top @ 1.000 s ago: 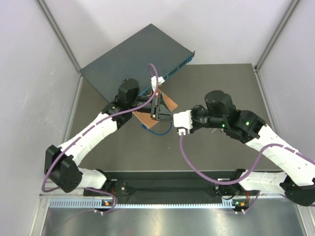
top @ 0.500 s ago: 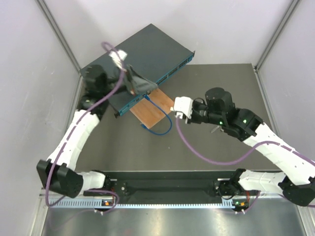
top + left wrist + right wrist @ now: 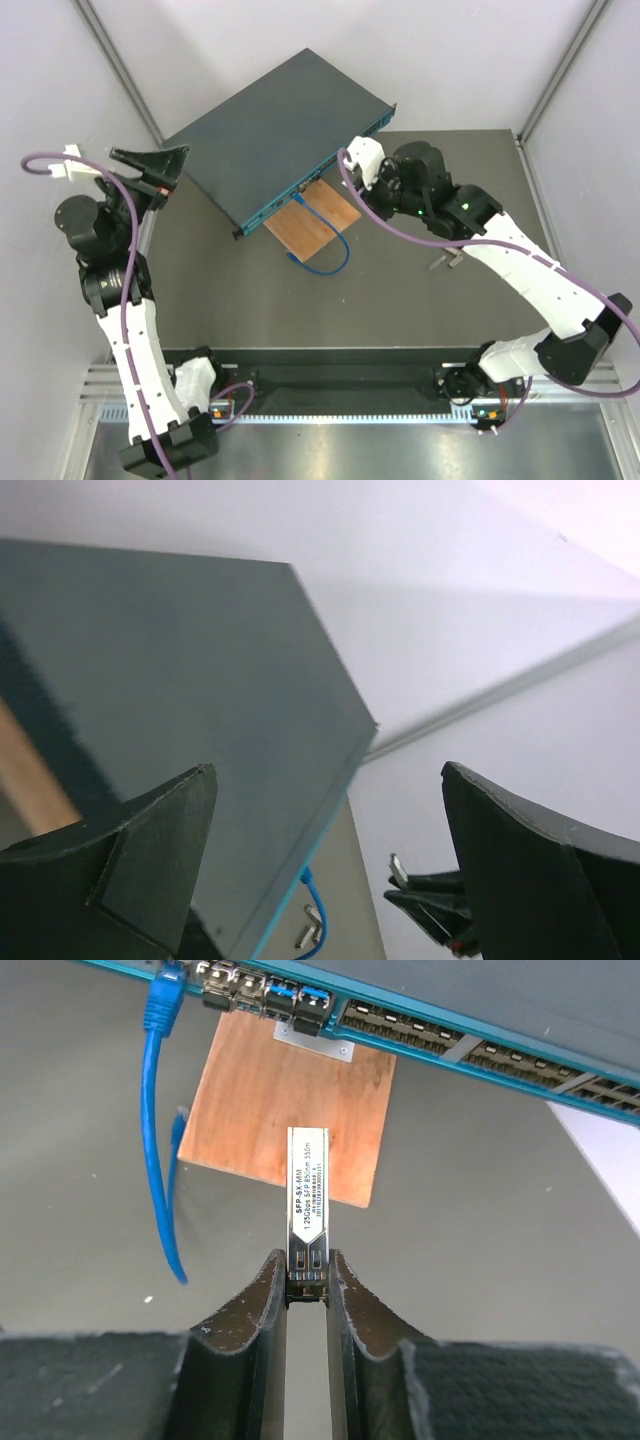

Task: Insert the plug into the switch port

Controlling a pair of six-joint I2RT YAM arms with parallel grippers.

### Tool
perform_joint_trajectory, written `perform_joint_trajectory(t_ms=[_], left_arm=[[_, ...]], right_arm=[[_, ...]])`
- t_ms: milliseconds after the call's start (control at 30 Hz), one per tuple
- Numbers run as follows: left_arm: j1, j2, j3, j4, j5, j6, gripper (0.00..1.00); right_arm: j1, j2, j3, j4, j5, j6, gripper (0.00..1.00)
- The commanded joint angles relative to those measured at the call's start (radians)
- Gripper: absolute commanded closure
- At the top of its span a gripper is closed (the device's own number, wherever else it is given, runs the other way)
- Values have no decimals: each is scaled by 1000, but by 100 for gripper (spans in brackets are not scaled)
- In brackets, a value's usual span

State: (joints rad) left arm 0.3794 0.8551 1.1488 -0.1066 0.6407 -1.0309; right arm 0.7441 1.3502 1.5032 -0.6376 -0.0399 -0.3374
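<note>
The switch (image 3: 275,125) is a flat dark teal box lying at an angle at the back, and its lighter port face (image 3: 480,1045) fills the top of the right wrist view. My right gripper (image 3: 307,1260) is shut on the plug (image 3: 307,1190), a slim silver module with a white label. The plug points at the port face from a short way off, over the wooden board (image 3: 285,1110). From above, the right gripper (image 3: 352,190) hangs just off the switch's front. My left gripper (image 3: 165,165) stands open and empty by the switch's left corner, with its wide fingers (image 3: 150,860) framing the switch top (image 3: 180,680).
A blue cable (image 3: 325,255) is plugged into the port face (image 3: 160,995) and loops over the board (image 3: 312,222). Other modules (image 3: 300,1000) sit in ports beside it. A small metal piece (image 3: 447,262) lies on the grey table. White walls close in on both sides.
My left gripper opened and swung from the switch's front to the far left. My right gripper carried the plug level toward the back, to the port face.
</note>
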Motion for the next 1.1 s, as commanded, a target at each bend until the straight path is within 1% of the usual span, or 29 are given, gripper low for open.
perform_joint_trajectory(t_ms=[0, 33, 100, 200, 233, 300, 333, 433, 500, 600, 667, 767, 900, 1000, 1033, 1067], left_arm=[[39, -7, -37, -160, -107, -5, 1], [55, -5, -46, -206, -127, 0, 1], [72, 5, -86, -226, -122, -9, 1], [79, 24, -170, -161, -75, -34, 1], [79, 28, -194, -98, -56, -46, 1], [79, 32, -245, -58, -29, -67, 1], [81, 36, -268, 6, -9, -75, 1], [81, 61, -336, 77, 31, -118, 1], [81, 76, -379, 174, 63, -168, 1], [79, 105, -417, 326, 97, -230, 1], [81, 111, -428, 387, 102, -254, 1], [76, 121, -445, 433, 106, -268, 1], [56, 151, -477, 543, 105, -320, 4], [38, 177, -504, 597, 91, -351, 13], [32, 182, -517, 628, 83, -359, 21], [27, 191, -521, 649, 80, -366, 25]], right_arm=[[-6, 23, 74, 4, 23, 92, 100], [-6, 29, 77, 4, 28, 112, 100], [-5, 47, 74, 7, 35, 133, 100], [-2, 58, 54, 22, 93, 164, 100], [-2, 56, 45, 32, 104, 175, 100], [3, 56, 32, 53, 141, 198, 100], [3, 59, 31, 56, 141, 204, 100], [9, 66, 32, 59, 150, 227, 100], [15, 73, 34, 58, 150, 242, 100], [23, 93, 49, 47, 143, 264, 100], [24, 102, 52, 49, 137, 276, 100], [26, 118, 63, 49, 127, 284, 100], [31, 145, 94, 49, 120, 299, 100], [34, 161, 110, 50, 118, 305, 100], [34, 164, 115, 50, 118, 307, 100], [38, 168, 129, 47, 120, 314, 100]])
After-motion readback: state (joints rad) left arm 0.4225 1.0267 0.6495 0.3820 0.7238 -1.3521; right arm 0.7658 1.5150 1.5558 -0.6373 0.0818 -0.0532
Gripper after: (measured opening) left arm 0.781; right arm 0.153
